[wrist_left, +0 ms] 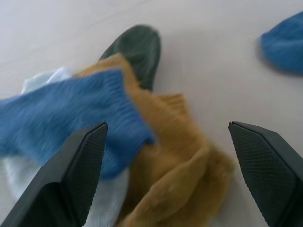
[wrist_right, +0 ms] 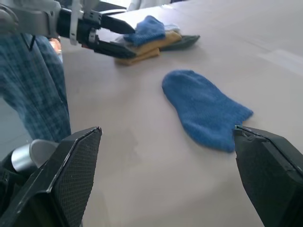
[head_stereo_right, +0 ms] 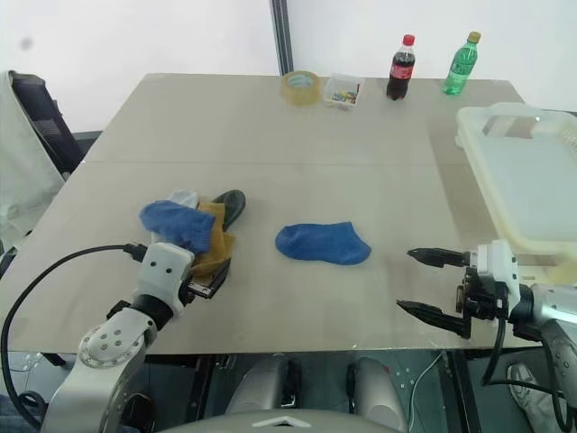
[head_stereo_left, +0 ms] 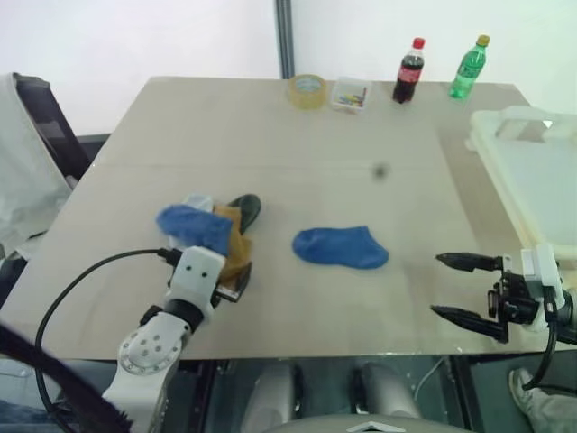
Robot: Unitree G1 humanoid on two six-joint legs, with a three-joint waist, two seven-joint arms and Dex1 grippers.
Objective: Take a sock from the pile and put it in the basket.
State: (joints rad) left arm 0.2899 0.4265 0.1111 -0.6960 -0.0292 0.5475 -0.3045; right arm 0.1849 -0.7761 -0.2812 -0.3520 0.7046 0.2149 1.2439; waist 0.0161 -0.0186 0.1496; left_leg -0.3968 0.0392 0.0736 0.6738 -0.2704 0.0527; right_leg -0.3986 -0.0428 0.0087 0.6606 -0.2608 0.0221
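Lying flat beside the pile (head_stereo_left: 212, 230), a fuzzy blue sock (head_stereo_left: 341, 247) forms a rounded oval. Left gripper (wrist_left: 170, 156) gapes empty over the pile's crumpled knits; right gripper (head_stereo_left: 455, 289) gapes empty too.

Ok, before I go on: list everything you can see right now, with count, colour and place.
pile: one heap, blue, pale, mustard and dark green socks, near left of table
loose sock: one, blue, flat at table centre, apart from the pile
basket: one, cream, right edge of table
tape roll: one, yellowish, far edge
clear box: one, coloured bits inside, beside the tape
bottles: two, dark cola and green, far right
table: one, beige
left gripper: open, at the pile
right gripper: open, near right, empty
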